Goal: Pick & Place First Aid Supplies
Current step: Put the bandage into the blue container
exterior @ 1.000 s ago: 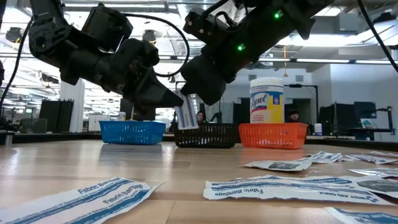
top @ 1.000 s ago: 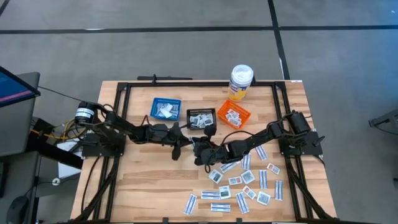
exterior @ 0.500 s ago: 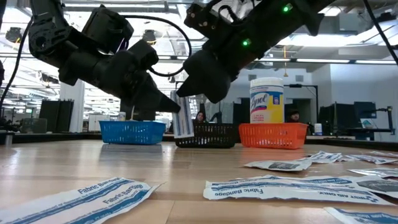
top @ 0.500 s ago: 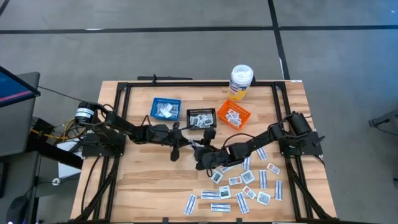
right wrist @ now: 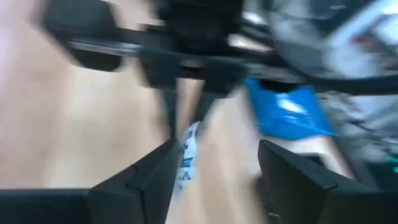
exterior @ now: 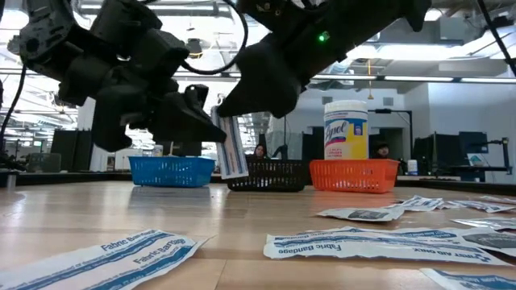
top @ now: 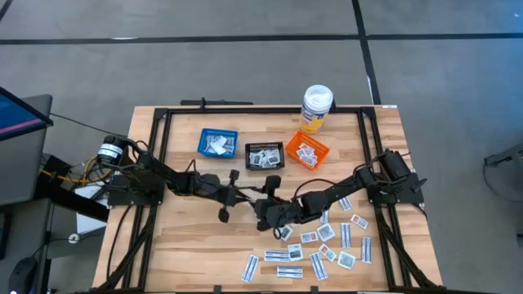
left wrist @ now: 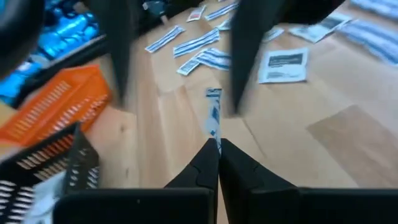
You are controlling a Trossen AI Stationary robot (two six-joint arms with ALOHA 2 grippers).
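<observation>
Between my two grippers at mid-table, a narrow white bandage strip with blue print hangs upright. My left gripper is shut on it, reaching in from the table's left. My right gripper stands open just right of it, its fingers on either side of the strip without touching it. Many more white packets lie flat on the wood at the near right. Blue, black and orange baskets stand in a row at the back. My left gripper pinches one end of the strip between its two shut fingers. The fingers slant down from the table's left, and the strip runs on beyond them, edge-on in the wrist view. It hangs nearly upright with its lower end clear of the table.
A tall white bottle with a yellow label stands behind the orange basket. A black frame borders the tabletop. Bare wood lies at the near left, where one strip rests close to the low camera.
My right gripper has opened and let go of the strip, which stays upright in my left gripper. My left arm has shifted a little toward the table's near edge with the strip.
</observation>
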